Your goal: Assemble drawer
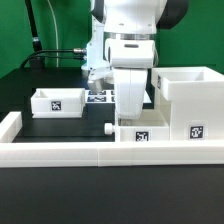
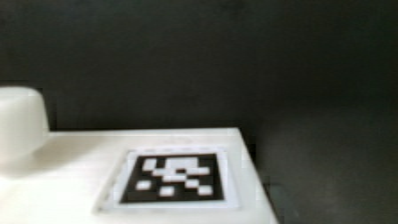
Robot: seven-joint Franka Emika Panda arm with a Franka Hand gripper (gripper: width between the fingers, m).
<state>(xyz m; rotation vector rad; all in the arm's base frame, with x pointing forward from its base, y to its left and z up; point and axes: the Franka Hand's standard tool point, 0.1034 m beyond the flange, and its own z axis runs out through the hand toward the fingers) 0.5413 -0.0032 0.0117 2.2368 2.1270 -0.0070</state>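
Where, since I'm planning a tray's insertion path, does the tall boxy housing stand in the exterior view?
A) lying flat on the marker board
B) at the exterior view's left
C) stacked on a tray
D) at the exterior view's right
D: the housing stands upright on the table at the exterior view's right, open top up.

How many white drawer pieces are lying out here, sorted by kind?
Shallow trays: 2, one at the exterior view's left, one in the middle
Tall housing: 1
Total: 3
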